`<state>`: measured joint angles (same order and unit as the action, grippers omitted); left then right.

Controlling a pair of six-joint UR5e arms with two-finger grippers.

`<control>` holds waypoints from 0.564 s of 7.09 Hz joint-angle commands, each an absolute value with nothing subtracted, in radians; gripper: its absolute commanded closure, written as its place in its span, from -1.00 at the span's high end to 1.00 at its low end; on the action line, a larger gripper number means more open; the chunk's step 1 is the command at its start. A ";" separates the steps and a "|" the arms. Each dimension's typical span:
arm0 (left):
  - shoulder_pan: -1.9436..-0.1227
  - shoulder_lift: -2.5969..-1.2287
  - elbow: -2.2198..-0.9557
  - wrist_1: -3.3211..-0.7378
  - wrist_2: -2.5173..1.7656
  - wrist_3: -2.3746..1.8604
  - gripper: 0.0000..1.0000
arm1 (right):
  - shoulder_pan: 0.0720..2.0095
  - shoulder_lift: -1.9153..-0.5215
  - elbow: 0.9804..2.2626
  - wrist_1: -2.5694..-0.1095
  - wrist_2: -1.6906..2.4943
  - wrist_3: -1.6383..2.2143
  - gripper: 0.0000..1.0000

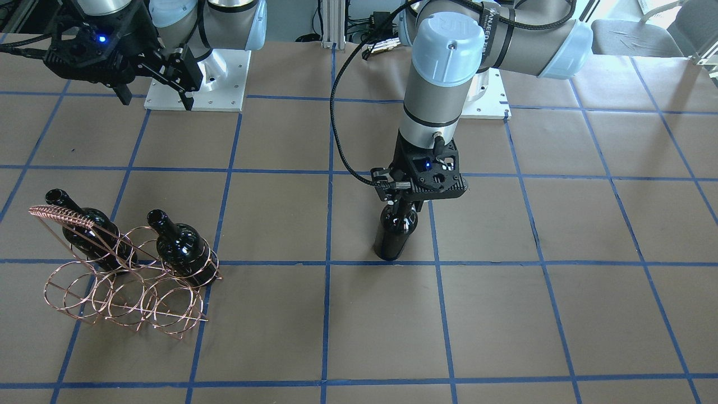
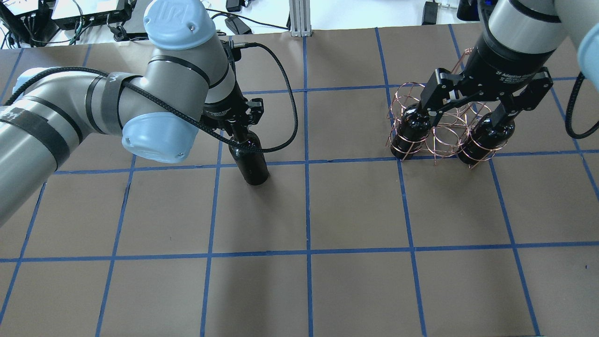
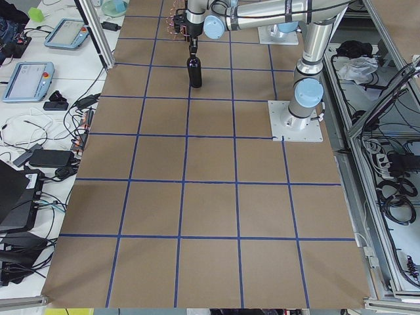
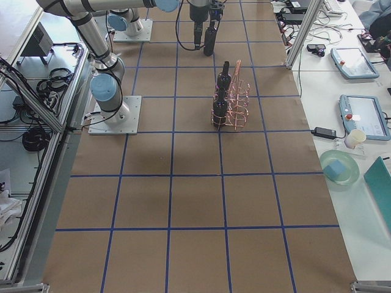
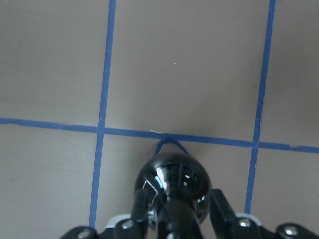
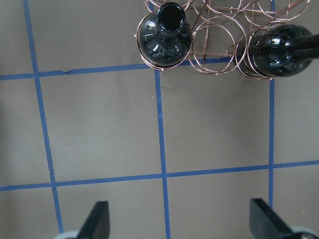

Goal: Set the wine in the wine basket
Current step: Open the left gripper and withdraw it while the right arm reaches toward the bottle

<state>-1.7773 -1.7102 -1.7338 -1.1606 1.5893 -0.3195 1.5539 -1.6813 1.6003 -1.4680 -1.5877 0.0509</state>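
A glossy black wine bottle [image 1: 395, 233] stands upright on the brown table, on a blue tape line. My left gripper [image 1: 418, 188] comes straight down on its neck and is opening to let it go. In the left wrist view the fingers [image 5: 140, 209] flank the neck above the bottle's shoulder [image 5: 172, 181]. The copper wire wine basket [image 1: 61, 216] stands at the robot's right and holds two alike bottles [image 1: 87, 230] [image 1: 182, 247] in its robot-side row. My right gripper [image 2: 465, 114] is open and empty. It hangs high above the table, on the robot's side of the basket [image 2: 444, 135].
The brown table top is marked in squares by blue tape [image 1: 328, 264]. The basket's operator-side row of rings [image 1: 134, 306] holds nothing. The left arm's black cable [image 2: 288, 117] loops beside the upright bottle. The arms' base plates [image 1: 196, 84] sit at the robot's edge.
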 commanded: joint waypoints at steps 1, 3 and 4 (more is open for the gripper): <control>-1.776 -1.671 -1.688 -1.268 1.575 -0.325 1.00 | 1.554 -1.683 1.608 -1.470 -1.586 0.052 1.00; -1.723 -1.660 -1.526 -1.418 1.586 -0.319 1.00 | 1.563 -1.683 1.608 -1.482 -1.586 0.069 1.00; -1.650 -1.660 -1.482 -1.434 1.580 -0.305 1.00 | 1.604 -1.675 1.606 -1.485 -1.588 0.121 0.99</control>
<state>-1.7161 -1.6618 -1.5510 -1.3870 1.5819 -0.3167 1.5709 -1.6808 1.6071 -1.4790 -1.5865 0.0794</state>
